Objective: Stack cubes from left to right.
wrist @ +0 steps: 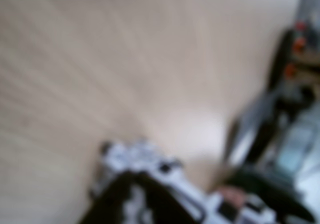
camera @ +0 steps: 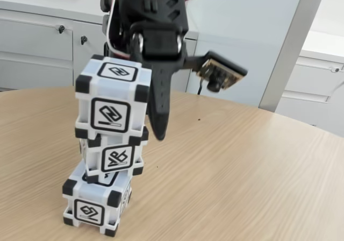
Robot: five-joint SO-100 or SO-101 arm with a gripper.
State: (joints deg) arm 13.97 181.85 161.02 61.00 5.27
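Note:
Three white cubes with black corners stand in one uneven tower on the wooden table in the fixed view: bottom cube (camera: 97,203), middle cube (camera: 114,157), top cube (camera: 112,98). My black gripper (camera: 137,120) comes down from above beside the top cube. One tapered finger (camera: 159,109) lies close against that cube's right side; the other finger is hidden behind it, so the grip cannot be judged. The wrist view is heavily blurred, with a white-and-black cube (wrist: 135,156) at the bottom edge and a dark finger (wrist: 125,199) over it.
The round wooden table (camera: 242,165) has bare surface to the right of the tower. Grey cabinets (camera: 37,42) and a white wall stand behind it. The wrist camera module (camera: 220,71) sticks out to the arm's right.

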